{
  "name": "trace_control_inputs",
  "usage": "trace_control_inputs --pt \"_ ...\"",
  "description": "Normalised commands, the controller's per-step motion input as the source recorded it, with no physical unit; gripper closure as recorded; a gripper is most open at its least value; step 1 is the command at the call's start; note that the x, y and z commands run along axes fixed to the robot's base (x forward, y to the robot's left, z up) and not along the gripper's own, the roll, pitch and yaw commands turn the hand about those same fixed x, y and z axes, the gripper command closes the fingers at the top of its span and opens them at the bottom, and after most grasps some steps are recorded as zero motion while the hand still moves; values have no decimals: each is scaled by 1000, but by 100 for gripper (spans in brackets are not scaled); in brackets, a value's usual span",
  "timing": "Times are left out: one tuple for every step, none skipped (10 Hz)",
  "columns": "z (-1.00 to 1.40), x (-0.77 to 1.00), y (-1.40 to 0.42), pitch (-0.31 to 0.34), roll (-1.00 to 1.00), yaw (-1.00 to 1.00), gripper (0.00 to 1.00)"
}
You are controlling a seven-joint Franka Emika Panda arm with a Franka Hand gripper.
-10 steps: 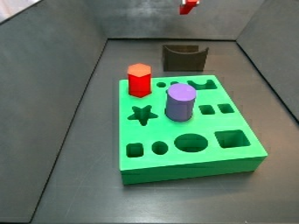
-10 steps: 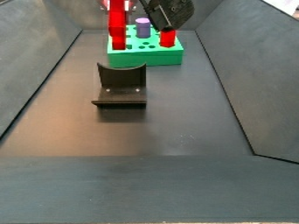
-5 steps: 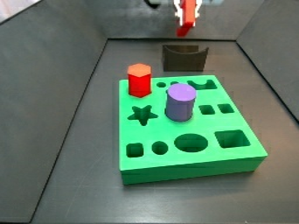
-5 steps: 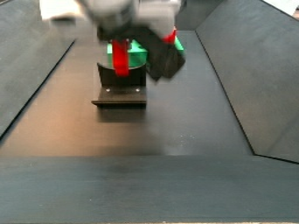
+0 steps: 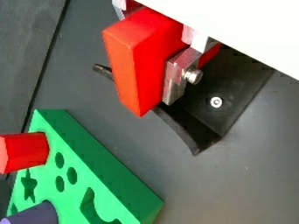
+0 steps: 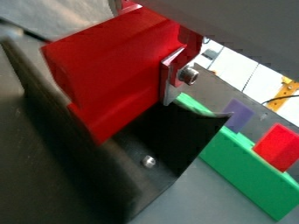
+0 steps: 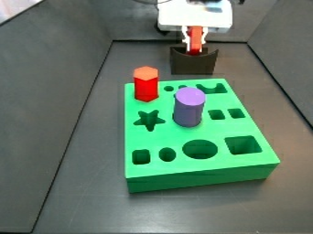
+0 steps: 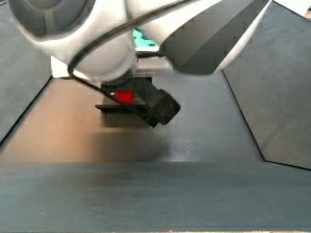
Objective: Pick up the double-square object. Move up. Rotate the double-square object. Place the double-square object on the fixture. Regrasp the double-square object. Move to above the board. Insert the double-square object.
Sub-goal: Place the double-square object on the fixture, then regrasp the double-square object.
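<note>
My gripper [image 7: 193, 33] is shut on the double-square object [image 7: 192, 43], a bright red block held upright right over the fixture [image 7: 193, 63] at the back of the floor. Its lower end reaches the fixture's scooped top; I cannot tell if they touch. In both wrist views the red block [image 5: 142, 66] [image 6: 108, 75] fills the space beside a silver finger [image 5: 181, 78] [image 6: 173, 75], with the dark fixture [image 5: 201, 123] [image 6: 158, 159] just beneath. In a side view the arm hides most of the fixture [image 8: 119, 110] and the red block [image 8: 122, 95]. The green board [image 7: 226, 139] lies nearer the front.
A red hexagonal peg [image 7: 145, 83] and a purple cylinder [image 7: 188, 106] stand in the board. Both show in a wrist view, the peg [image 6: 278, 145] and the cylinder [image 6: 239, 115]. Grey sloping walls [image 7: 73, 82] close in the floor on both sides.
The gripper has come down with the red block from high above the fixture to its top. The board and its pegs have not moved.
</note>
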Motion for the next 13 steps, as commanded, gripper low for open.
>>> trace_control_inputs --pt "-289 64 63 -58 -79 -106 100" --pt "-289 52 49 -57 -81 -87 100" --pt "-288 52 45 -56 -82 -66 100" --pt "-288 52 42 -55 -83 -43 100" --pt "-288 52 39 -54 -83 -30 100" --pt "-167 0 -500 0 0 0 100" --pt "0 0 0 0 0 0 0" --pt "1000 0 0 6 62 -30 0" --pt "1000 -2 -1 7 64 -27 0" --pt "1000 -23 -1 12 69 -9 0" --pt "1000 -29 1 7 65 -4 0" --pt "1000 -36 6 17 54 1 0" --pt "879 -34 8 28 43 2 0"
